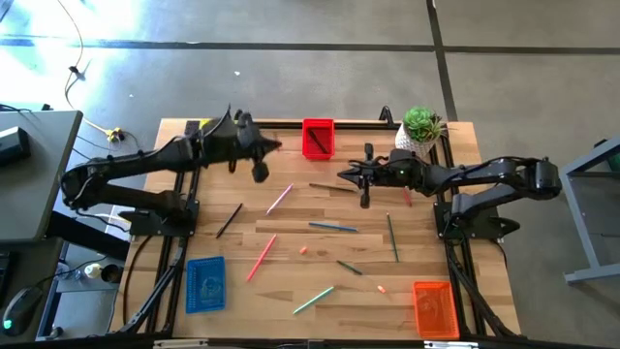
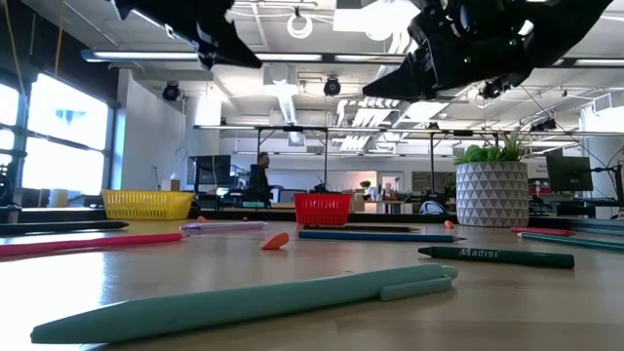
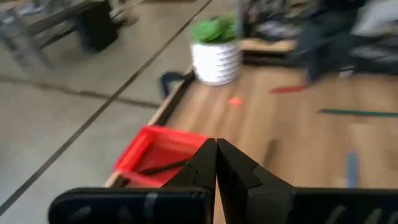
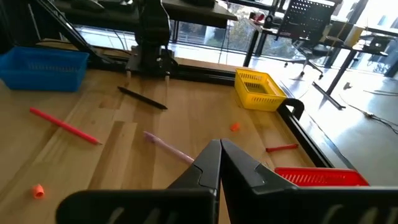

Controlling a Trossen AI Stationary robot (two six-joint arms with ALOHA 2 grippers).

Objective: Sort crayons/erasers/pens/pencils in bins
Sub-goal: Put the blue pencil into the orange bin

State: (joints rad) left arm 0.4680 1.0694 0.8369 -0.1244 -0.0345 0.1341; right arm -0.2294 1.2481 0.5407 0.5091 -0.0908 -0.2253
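The red bin [image 1: 317,138] stands at the table's far edge with a dark pen [image 3: 163,167] lying in it. The blue bin [image 1: 204,284] is at the near left and the orange bin [image 1: 435,308] at the near right. The yellow bin [image 4: 260,88] sits at the far left, mostly under my left arm in the high view. Loose pens, pencils and crayons lie across the middle of the table, among them a pink pen [image 1: 279,199] and a blue one [image 1: 332,227]. My left gripper [image 1: 269,150] hangs shut and empty above the table, just left of the red bin. My right gripper [image 1: 345,174] is also shut and empty, raised right of centre and pointing left.
A white plant pot [image 1: 420,131] stands at the far right corner. Small orange eraser pieces [image 1: 303,250] [image 1: 380,289] lie among the pens. A teal pen [image 2: 244,302] lies close to the near edge. Black frame rails run along the table's sides.
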